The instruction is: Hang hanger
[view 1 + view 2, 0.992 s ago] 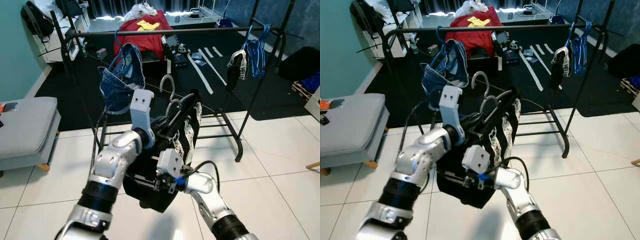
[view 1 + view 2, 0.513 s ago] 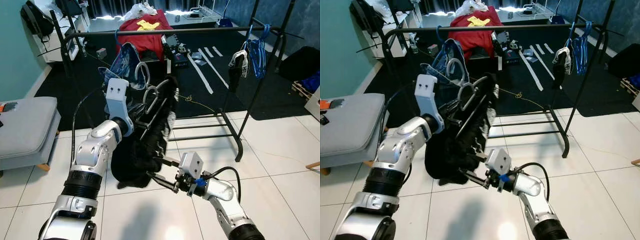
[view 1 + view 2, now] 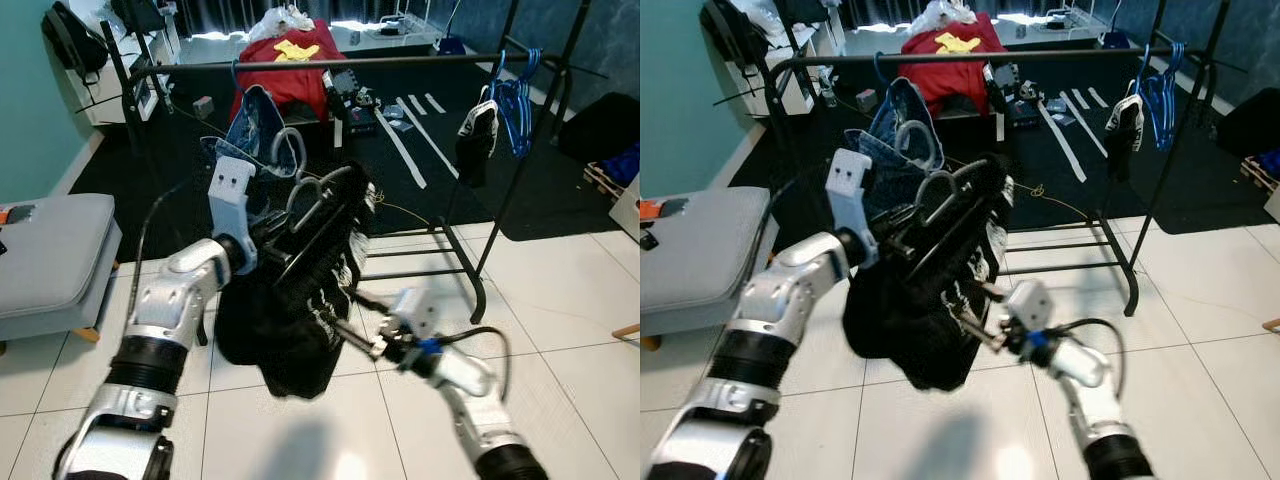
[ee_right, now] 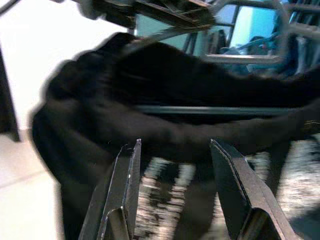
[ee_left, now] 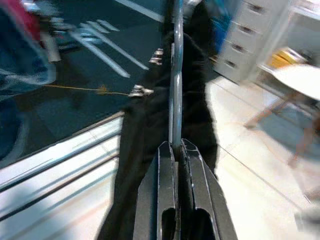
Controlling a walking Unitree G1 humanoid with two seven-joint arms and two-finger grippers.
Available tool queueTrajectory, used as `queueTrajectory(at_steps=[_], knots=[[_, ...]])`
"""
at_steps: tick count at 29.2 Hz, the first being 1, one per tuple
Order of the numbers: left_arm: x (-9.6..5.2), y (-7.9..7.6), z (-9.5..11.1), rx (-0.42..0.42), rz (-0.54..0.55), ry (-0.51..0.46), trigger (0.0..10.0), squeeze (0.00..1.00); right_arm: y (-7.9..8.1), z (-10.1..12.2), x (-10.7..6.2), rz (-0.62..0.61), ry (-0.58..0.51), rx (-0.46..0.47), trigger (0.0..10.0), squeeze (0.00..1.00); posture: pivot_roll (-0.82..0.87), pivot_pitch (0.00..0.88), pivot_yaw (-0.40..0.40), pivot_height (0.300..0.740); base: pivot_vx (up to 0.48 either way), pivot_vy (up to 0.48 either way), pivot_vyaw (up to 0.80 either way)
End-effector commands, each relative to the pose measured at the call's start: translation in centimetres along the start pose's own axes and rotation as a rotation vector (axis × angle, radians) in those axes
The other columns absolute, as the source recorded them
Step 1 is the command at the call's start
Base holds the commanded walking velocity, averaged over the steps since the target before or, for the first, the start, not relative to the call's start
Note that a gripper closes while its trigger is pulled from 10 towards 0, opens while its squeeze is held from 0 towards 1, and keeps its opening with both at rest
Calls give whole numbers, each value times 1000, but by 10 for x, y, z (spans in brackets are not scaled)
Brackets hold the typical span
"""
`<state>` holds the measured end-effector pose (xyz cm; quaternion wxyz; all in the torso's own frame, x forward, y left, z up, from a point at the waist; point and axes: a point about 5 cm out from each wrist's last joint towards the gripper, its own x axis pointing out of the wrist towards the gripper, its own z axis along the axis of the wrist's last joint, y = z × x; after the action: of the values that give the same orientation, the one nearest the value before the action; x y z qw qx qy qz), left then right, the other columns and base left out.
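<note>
A black clothes rack (image 3: 480, 265) stands on the white tile floor (image 3: 560, 370), its top rail (image 3: 400, 61) running across the room ahead of the robot. A denim garment (image 3: 245, 125) hangs near the rail's left end, and blue hangers (image 3: 515, 100) with a dark garment hang near its right end.

In front of the rack and below the rail, a black garment (image 3: 290, 330) droops from a metal hanger (image 3: 315, 205), whose hook (image 3: 290, 150) points upward, near the denim and not yet on the rail.

The left end effector (image 3: 275, 235) is clamped tight on the hanger's wire; in the left wrist view its 2 fingers (image 5: 162, 190) are pressed together around the thin rod. The right end effector (image 3: 360, 340) sits lower, near the garment's hem, with its 2 fingers (image 4: 125, 200) spread apart and nothing between them; the cloth lies just ahead of them.

The hang seems about halfway done. Risks from here: the hook could snag the denim rather than reach the rail, the thin wire could twist in the narrow pinch under the garment's weight, or the loose cloth could slide off the hanger's shoulder if the lift is jerky.
</note>
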<state>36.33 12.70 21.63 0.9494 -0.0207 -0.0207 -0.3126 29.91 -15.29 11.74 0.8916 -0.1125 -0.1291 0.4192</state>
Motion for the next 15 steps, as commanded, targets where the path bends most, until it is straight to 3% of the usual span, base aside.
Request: queueTrajectory(at_steps=[1, 5, 6, 7, 8, 9, 15], knots=[[-5, -2, 6, 28, -85, -15, 0, 0, -2, 3, -2, 28, -7, -28, 10000, 0, 51, 84, 74, 740, 0, 0, 0], [-14, -2, 6, 68, -212, 18, 0, 0, -14, 10, -18, 107, 15, -73, 10000, 0, 51, 84, 71, 740, 0, 0, 0], [-18, -4, 5, 94, -278, 37, 0, 0, -16, 11, -26, 152, 29, -83, 10000, 173, 47, 81, 71, 740, 0, 0, 0], [-22, -7, 4, 119, -341, 58, 0, 0, -17, 12, -32, 198, 47, -93, 10000, 761, 47, 81, 71, 740, 0, 0, 0], [-22, -7, 4, 119, -341, 58, 0, 0, -17, 12, -32, 198, 47, -93, 10000, 761, 47, 81, 71, 740, 0, 0, 0], [-25, -11, 2, 142, -395, 76, 0, 0, -17, 13, -36, 243, 63, -106, 10000, 1000, 44, 77, 70, 740, 0, 0, 0], [-29, -20, -1, 175, -487, 105, 0, 0, -17, 13, -39, 322, 111, -169, 10000, 1000, 41, 70, 68, 740, 0, 0, 0]])
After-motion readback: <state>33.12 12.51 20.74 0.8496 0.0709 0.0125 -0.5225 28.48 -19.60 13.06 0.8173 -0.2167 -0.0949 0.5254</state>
